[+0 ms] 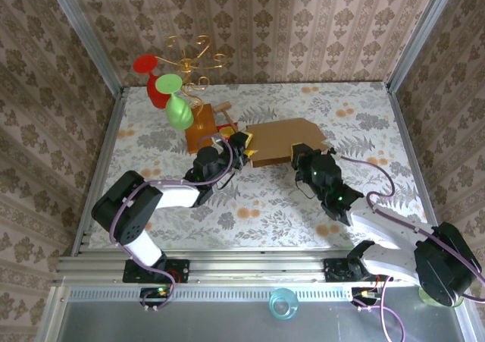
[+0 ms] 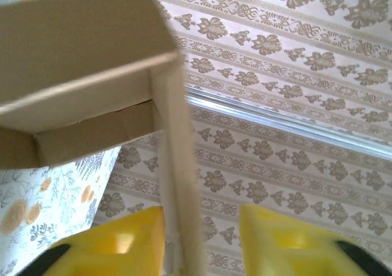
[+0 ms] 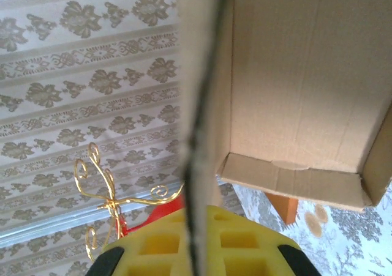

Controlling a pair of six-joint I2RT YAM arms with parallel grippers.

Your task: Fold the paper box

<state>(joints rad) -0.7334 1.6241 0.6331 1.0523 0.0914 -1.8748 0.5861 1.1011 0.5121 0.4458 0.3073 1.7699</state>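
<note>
The paper box [image 1: 284, 141], plain brown cardboard, is held partly formed in the air above the middle of the table with its side walls raised. My left gripper [image 1: 241, 146] is at its left end. In the left wrist view the box [image 2: 79, 49] has one upright wall running down between the yellow fingers [image 2: 122, 242] of my left gripper [image 2: 202, 230]. The jaws stand apart, the wall lies against the left finger, and there is a gap to the right one. My right gripper [image 1: 303, 156] is at the box's near right side. In the right wrist view it [image 3: 199, 230] is shut on a wall edge of the box [image 3: 300, 74].
An orange-brown wooden block [image 1: 203, 126] with a gold wire stand [image 1: 193, 58] carrying red [image 1: 155, 88] and green [image 1: 179, 113] shapes stands just left of the box, close behind my left gripper. The table's metal rails [image 1: 106, 152] and the wallpapered walls enclose the area.
</note>
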